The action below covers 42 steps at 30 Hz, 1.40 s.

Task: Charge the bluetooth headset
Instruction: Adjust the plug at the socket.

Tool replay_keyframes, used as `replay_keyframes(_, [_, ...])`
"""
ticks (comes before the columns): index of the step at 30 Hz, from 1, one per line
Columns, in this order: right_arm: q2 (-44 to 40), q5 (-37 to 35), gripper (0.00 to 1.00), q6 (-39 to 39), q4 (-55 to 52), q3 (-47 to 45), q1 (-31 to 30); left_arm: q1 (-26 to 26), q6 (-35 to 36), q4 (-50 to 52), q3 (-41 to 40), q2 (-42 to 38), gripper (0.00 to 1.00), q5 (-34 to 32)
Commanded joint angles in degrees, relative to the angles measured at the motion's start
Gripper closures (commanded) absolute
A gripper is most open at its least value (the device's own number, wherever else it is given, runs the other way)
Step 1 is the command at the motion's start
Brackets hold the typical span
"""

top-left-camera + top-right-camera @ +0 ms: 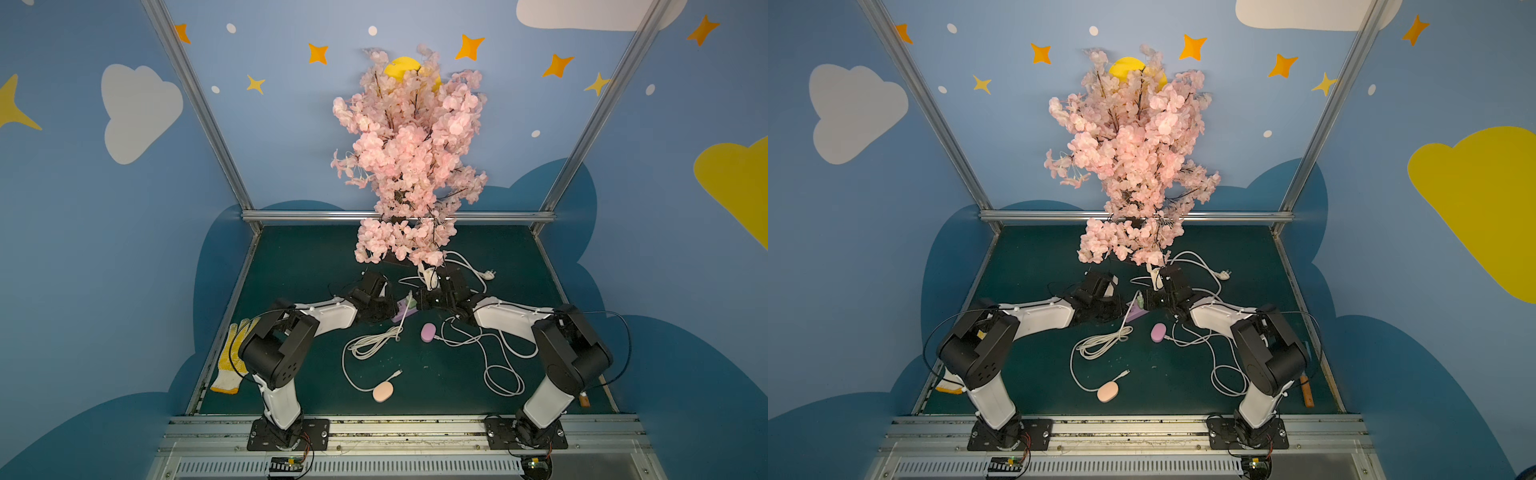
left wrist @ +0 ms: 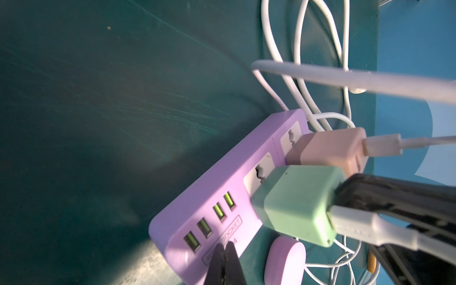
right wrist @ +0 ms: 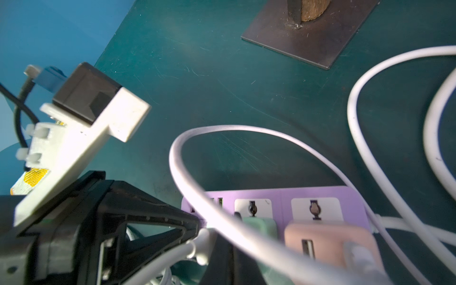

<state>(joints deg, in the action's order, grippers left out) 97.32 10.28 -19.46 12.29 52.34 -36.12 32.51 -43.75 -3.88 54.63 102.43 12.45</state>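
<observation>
A: Largest?
B: Blossom tree [image 1: 411, 158]; lilac power strip [image 2: 217, 187], left pincer [image 2: 223, 259] shut at its USB end.
A: Headset case [image 1: 428, 332]?
B: We log it flat on the counter [image 1: 299, 270] beside the strip, long axis front-to-back, cables [image 1: 374, 343] around; right pincer [image 2: 355, 217] is shut at the green adapter [image 2: 296, 202].

1 purple pwr strip [image 2: 222, 177], 2 plug-in chargers [image 2: 296, 204] [image 2: 328, 150], 2 headset cases [image 1: 428, 332] [image 1: 382, 392], 1 glove [image 1: 232, 357], 1 blossom tree [image 1: 411, 158]
</observation>
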Motion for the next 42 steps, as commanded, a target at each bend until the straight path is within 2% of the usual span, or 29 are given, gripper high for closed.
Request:
replay_keyframes(1, [-1.1, -2.3, 1.00, 0.0, -6.1, -4.0, -1.1, -0.3, 0.4, 0.8, -0.8, 1.4, 0.93, -0.1])
replay_keyframes(6, [-0.7, -3.3, 1.00, -0.6, -5.3, -6.8, -1.4, -0.6, 0.4, 0.5, -0.8, 1.5, 0.93, 0.2])
replay_keyframes(13, [2.9, -2.5, 1.00, -1.5, -4.1, -5.2, -1.6, -0.6, 0.4, 0.6, -0.9, 1.4, 0.93, 0.2])
replay_keyframes(24, [-0.5, -3.5, 1.00, -1.6, -4.0, -8.1, -1.7, -0.7, 0.2, 0.5, -0.6, 1.4, 0.93, 0.4])
replay_keyframes(32, [-7.7, -4.2, 1.00, -0.8, -6.8, -7.7, -2.8, -0.8, 0.8, 1.3, -0.2, 1.1, 0.93, -0.1])
replay_keyframes(40, [-20.8, -6.4, 1.00, -0.3, -15.6, -8.1, -3.2, -1.8, 1.5, 2.6, 1.9, 0.5, 0.93, -0.1])
replay_keyframes(42, [-24.5, -6.3, 1.00, 0.6, -18.6, -8.9, -3.7, -2.4, 2.2, 3.7, 2.2, -1.2, 0.90, -0.5])
